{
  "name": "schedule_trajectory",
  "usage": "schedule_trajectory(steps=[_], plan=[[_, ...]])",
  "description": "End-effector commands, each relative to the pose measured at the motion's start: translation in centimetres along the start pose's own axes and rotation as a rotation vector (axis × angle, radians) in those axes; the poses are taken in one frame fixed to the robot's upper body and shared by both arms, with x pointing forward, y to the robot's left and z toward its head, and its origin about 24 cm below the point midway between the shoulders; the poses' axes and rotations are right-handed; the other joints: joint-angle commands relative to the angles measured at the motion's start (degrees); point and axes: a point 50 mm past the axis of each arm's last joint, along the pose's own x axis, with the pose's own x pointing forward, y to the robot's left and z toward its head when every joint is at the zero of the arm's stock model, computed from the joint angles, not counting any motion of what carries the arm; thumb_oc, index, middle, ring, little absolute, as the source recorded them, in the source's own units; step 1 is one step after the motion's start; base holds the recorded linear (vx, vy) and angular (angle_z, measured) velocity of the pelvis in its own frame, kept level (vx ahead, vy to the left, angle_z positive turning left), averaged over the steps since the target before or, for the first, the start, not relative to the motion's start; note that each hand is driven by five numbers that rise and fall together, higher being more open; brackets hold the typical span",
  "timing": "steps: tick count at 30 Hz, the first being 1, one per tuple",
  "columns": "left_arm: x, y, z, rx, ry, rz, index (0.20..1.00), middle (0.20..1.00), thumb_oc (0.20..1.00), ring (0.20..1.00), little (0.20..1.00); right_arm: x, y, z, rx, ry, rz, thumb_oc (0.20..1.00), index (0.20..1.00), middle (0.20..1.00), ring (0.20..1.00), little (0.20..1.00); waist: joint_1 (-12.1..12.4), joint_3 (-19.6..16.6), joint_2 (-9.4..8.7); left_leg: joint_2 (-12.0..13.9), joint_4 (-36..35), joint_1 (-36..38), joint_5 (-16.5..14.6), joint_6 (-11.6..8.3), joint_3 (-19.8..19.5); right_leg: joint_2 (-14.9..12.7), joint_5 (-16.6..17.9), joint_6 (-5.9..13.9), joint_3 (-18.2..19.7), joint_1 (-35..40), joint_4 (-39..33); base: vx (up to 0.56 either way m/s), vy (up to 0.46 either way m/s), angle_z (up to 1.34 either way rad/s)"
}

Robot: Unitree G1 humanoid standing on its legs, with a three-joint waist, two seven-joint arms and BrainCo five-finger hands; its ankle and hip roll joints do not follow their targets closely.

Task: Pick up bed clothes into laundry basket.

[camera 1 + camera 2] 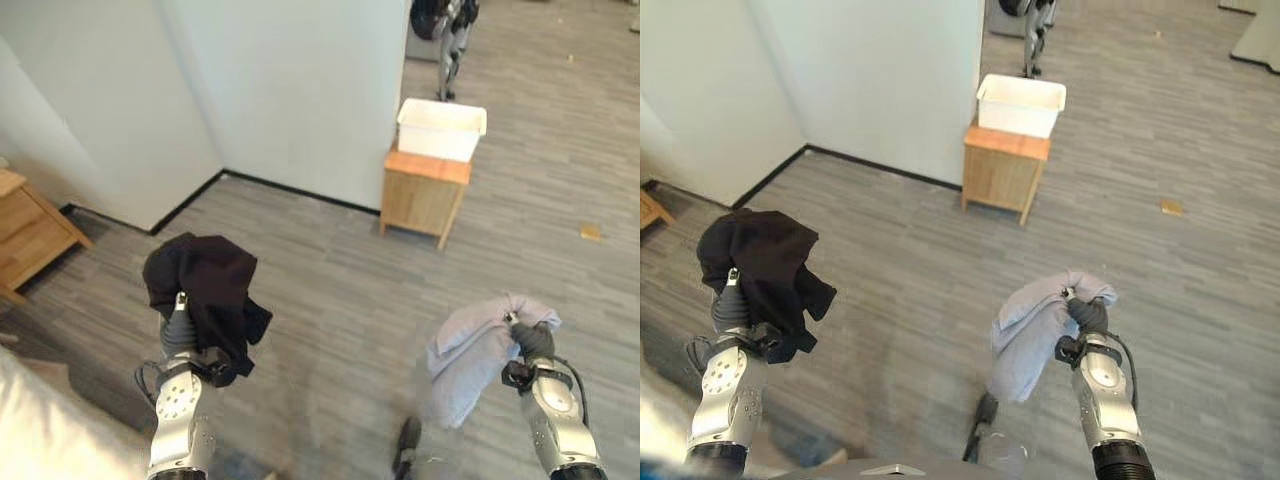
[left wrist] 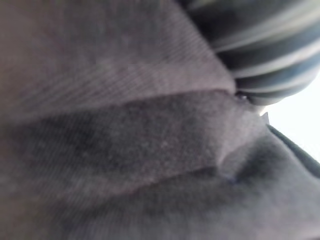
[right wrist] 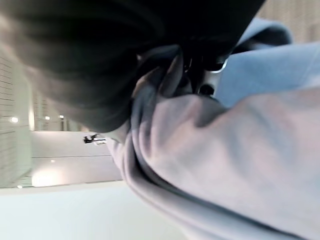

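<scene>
Garments in both raised hands

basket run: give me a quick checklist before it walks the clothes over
1. Black garment held by left hand: ok, bunched over the hand, off the floor.
2. Lilac garment held by right hand: ok, it hangs from the fist.
3. Fingers' hold on each: ok, both hands closed on the cloth.
4. White basket in view: ok, on the wooden stand ahead by the wall.
5. Floor up to the stand: ok, no obstacle seen.
6. Basket has room: ok, its inside looks empty.
</scene>
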Motion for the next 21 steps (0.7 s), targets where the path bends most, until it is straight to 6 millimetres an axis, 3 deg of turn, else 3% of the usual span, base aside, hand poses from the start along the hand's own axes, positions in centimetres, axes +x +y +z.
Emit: schedule_trajectory(steps=[1,2,4,7,9,11,12,13,14,15,18,19,20,21], plan=[[1.9,-2.1,6.6,0.006,-0.284,-0.146,0.200,0.200,0.200,0.200,0.200,1.5,0.7,7.0,0.031,-0.299,0.055,0.200,0.200,0.200,0.200,0.200,0.4,2.6,-1.38,16.5,11.7,-8.0,22.9,-3.90,2.3,-2.3,-1.4,11.03,0.7,5.3,-3.3,0.44,-0.518,-0.15],[2.0,-2.5,6.7,0.010,-0.279,-0.168,0.200,0.200,0.200,0.200,0.200,1.4,0.7,7.0,0.032,-0.295,0.058,0.200,0.200,0.200,0.200,0.200,1.1,3.4,-2.28,16.8,15.3,-9.8,22.2,-3.49,4.6,-1.3,-3.0,9.96,0.4,7.8,-4.3,0.45,-0.490,-0.35],[2.1,-3.5,7.1,0.006,-0.293,-0.207,0.200,0.200,0.200,0.200,0.200,1.4,0.7,7.0,0.027,-0.286,0.062,0.200,0.200,0.200,0.200,0.200,2.6,4.6,-3.09,15.6,18.2,-14.7,20.7,-3.47,6.5,-0.4,-4.4,9.71,1.1,11.4,-6.1,0.40,-0.303,-0.41],[2.3,-4.6,6.8,-0.010,-0.275,-0.240,0.200,0.200,0.200,0.200,0.200,1.2,1.0,7.1,0.046,-0.291,0.076,0.200,0.200,0.200,0.200,0.200,4.3,5.2,-3.74,14.9,14.9,-23.5,19.2,-3.40,7.8,0.0,-5.9,9.96,2.6,15.3,-7.7,0.41,-0.140,-0.71],[2.3,-4.5,6.5,0.001,-0.267,-0.233,0.200,0.200,0.200,0.200,0.200,1.0,1.3,7.0,0.049,-0.293,0.094,0.200,0.200,0.200,0.200,0.200,5.0,4.8,-3.23,14.4,6.1,-25.3,19.8,-3.48,7.6,0.2,-7.1,10.63,3.6,16.6,-8.2,0.45,0.018,-0.32],[2.2,-4.3,6.0,-0.001,-0.249,-0.225,0.200,0.200,0.200,0.200,0.200,0.9,1.6,6.3,0.023,-0.269,0.116,0.200,0.200,0.200,0.200,0.200,6.4,4.3,-2.32,11.7,-5.1,-25.1,19.6,-3.14,4.9,0.4,-8.7,11.19,4.5,18.4,-8.4,0.48,0.074,-0.44],[2.2,-4.2,5.8,-0.001,-0.241,-0.221,0.200,0.200,0.200,0.200,0.200,0.9,1.7,6.2,0.010,-0.262,0.125,0.200,0.200,0.200,0.200,0.200,6.8,3.8,-1.93,10.2,-11.4,-24.9,20.8,-3.18,2.5,0.5,-9.3,11.50,5.0,18.8,-8.4,0.53,0.067,-0.32],[2.1,-3.9,5.3,0.008,-0.227,-0.207,0.200,0.200,0.200,0.200,0.200,0.9,1.9,6.1,-0.003,-0.259,0.140,0.200,0.200,0.200,0.200,0.200,7.4,3.2,-1.19,9.5,-18.1,-25.4,23.8,-4.35,0.1,1.0,-10.4,11.87,5.7,20.0,-8.4,0.50,0.055,-0.26],[2.0,-3.7,5.2,0.006,-0.222,-0.203,0.200,0.200,0.200,0.200,0.200,0.9,2.0,6.0,-0.008,-0.252,0.152,0.200,0.200,0.200,0.200,0.200,7.4,3.1,-0.96,9.3,-20.8,-25.0,24.9,-5.01,0.1,1.1,-10.7,11.99,6.1,21.2,-8.4,0.65,0.065,-0.31],[2.0,-3.2,5.0,0.028,-0.220,-0.183,0.200,0.200,0.200,0.200,0.200,0.7,2.3,5.9,-0.013,-0.255,0.175,0.200,0.200,0.200,0.200,0.200,7.0,2.8,-0.60,9.7,-24.3,-27.1,26.5,-5.72,3.6,1.4,-11.9,11.97,6.5,23.0,-8.4,0.59,0.061,-0.37],[2.0,-2.8,4.9,0.039,-0.215,-0.168,0.200,0.200,0.200,0.200,0.200,0.5,2.7,5.9,-0.015,-0.254,0.195,0.200,0.200,0.200,0.200,0.200,7.3,2.3,-0.87,9.8,-24.3,-27.5,26.8,-5.44,5.8,1.3,-12.2,12.02,7.1,24.1,-8.4,0.27,0.029,-0.19],[2.0,-2.4,4.8,0.050,-0.208,-0.148,0.200,0.200,0.200,0.200,0.200,0.4,3.2,5.9,-0.019,-0.257,0.222,0.200,0.200,0.200,0.200,0.200,7.3,1.8,-0.85,10.2,-23.7,-27.8,27.6,-5.01,9.2,1.7,-12.7,12.02,6.9,25.5,-8.4,0.66,0.157,0.09],[1.8,-1.6,4.7,0.047,-0.205,-0.126,0.200,0.200,0.200,0.200,0.200,0.2,4.9,5.7,-0.018,-0.245,0.303,0.200,0.200,0.200,0.200,0.200,8.8,-0.6,-1.72,8.9,-22.7,-25.6,26.7,-2.64,9.8,-0.4,-13.3,13.76,7.1,27.5,-7.9,0.66,0.158,0.11],[1.8,-1.5,4.7,0.047,-0.205,-0.126,0.200,0.200,0.200,0.200,0.200,0.1,4.9,5.7,-0.018,-0.244,0.303,0.200,0.200,0.200,0.200,0.200,8.8,-0.6,-1.83,8.8,-22.9,-25.5,26.7,-2.61,10.0,-0.5,-13.4,13.82,7.1,27.4,-7.7,0.65,0.207,-0.09]])
